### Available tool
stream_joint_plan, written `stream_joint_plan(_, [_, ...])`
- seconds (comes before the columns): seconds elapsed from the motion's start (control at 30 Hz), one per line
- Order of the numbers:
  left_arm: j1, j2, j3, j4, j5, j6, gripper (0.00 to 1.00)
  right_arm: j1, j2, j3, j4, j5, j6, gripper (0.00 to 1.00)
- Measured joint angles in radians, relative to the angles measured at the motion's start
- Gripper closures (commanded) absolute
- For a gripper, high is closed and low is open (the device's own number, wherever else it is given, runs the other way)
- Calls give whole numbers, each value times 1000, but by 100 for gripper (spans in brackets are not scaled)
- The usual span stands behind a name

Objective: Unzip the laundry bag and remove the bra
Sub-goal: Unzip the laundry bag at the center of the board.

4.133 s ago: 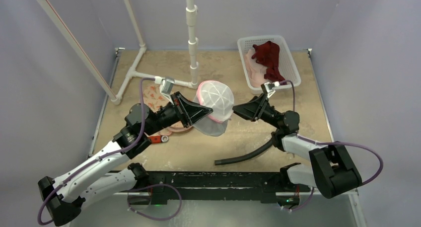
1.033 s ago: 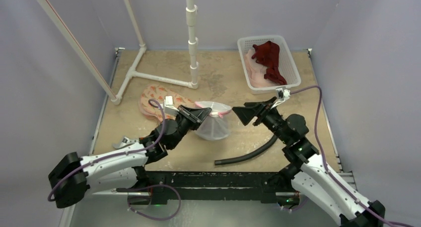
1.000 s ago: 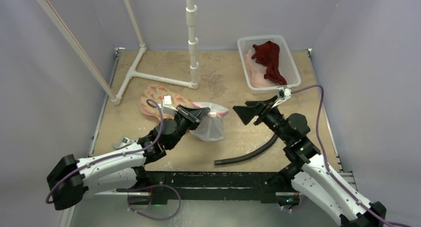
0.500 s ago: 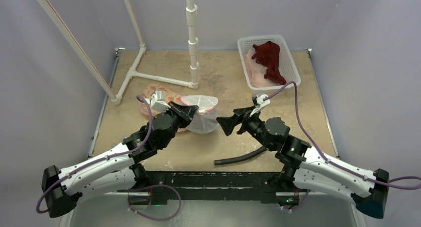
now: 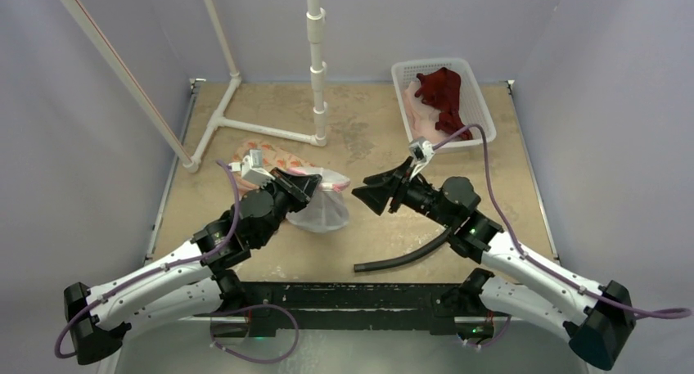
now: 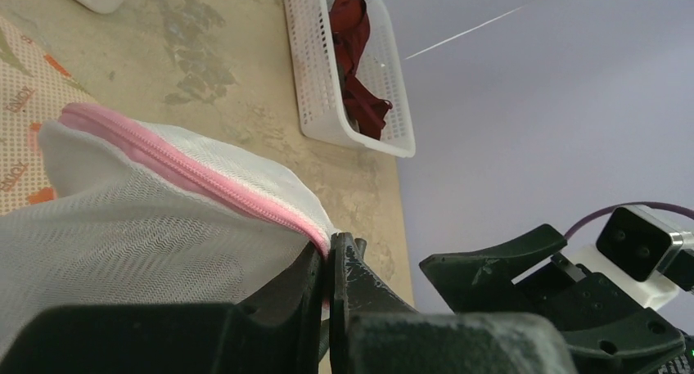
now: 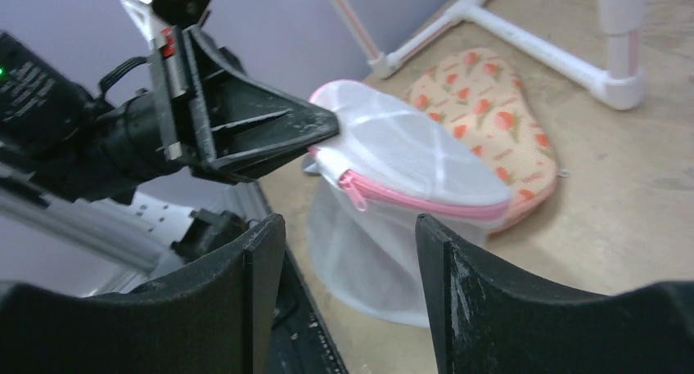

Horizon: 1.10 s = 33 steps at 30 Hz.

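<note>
While laundry bag [image 7: 409, 157] is zipped | basket [image 5: 431, 62] holds red garment [image 5: 442, 90]

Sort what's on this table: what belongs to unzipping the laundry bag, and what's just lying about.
Job in hand:
- laundry bag, still zipped
- zipper pull
- left pincer, shut on the bag's pink edge
- right pincer, open, facing the bag

Lying about:
- white basket with a red garment
- black hose
- white pipe stand
- patterned pad
</note>
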Motion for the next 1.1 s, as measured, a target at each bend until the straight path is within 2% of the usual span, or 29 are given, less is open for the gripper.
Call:
stream_joint_plan(0.2, [0, -12, 0, 1, 19, 2, 100, -7, 89, -5, 126, -165, 75, 45])
stream_joint_plan(0.33, [0, -13, 0, 1, 24, 2, 100, -7, 124, -8, 167, -210, 113, 50])
stream_joint_plan(0.93, [0, -16, 0, 8, 53, 1, 100, -7, 204, -8, 220, -231, 166, 56])
stream_joint_plan(1.1, [0, -16, 0, 22, 59, 1, 100, -7, 223, -8, 227, -230, 177, 54])
